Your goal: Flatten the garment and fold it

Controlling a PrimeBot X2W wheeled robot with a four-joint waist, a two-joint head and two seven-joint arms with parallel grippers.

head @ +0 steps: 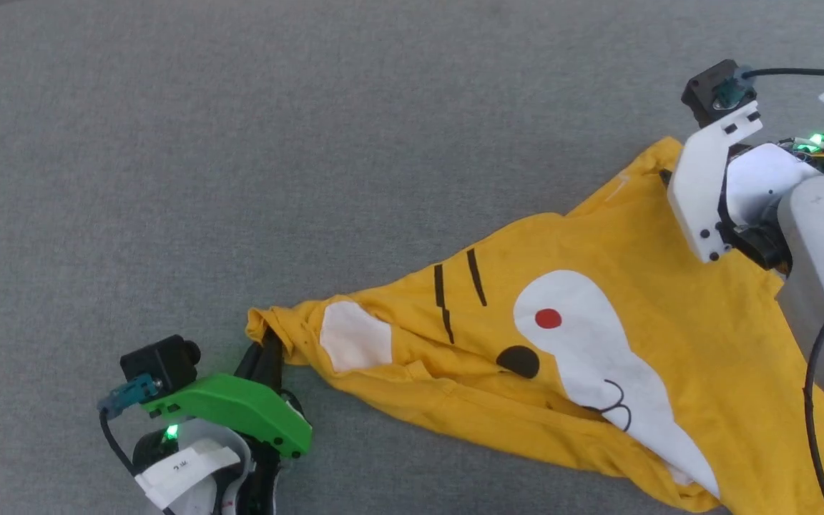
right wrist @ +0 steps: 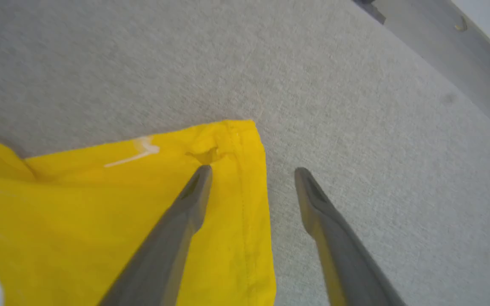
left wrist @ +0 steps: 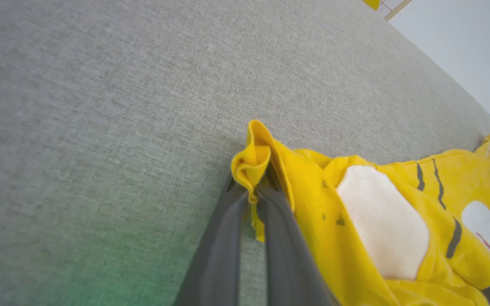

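Fingers (left wrist: 223,238) of left gripper (left wrist: 251,193) were clenched on a bunched corner of the garment (head: 677,300). Right gripper (right wrist: 251,172) was spread wide, holding nothing, with one finger over the garment's far corner and the other just off its hem. Garment lay crumpled, tiger print up, on grey surface (head: 312,143), between both grippers.

The shirt (head: 669,286) is thin matt yellow cloth, creased, its white and black print smoother. The cover (head: 312,143) under it is grey woven fabric, matt and finely rough. The right gripper (right wrist: 253,169) has dull dark fingers (right wrist: 177,238). The left mount (head: 240,411) is glossy green plastic, the right mount (head: 698,186) smooth white plastic.
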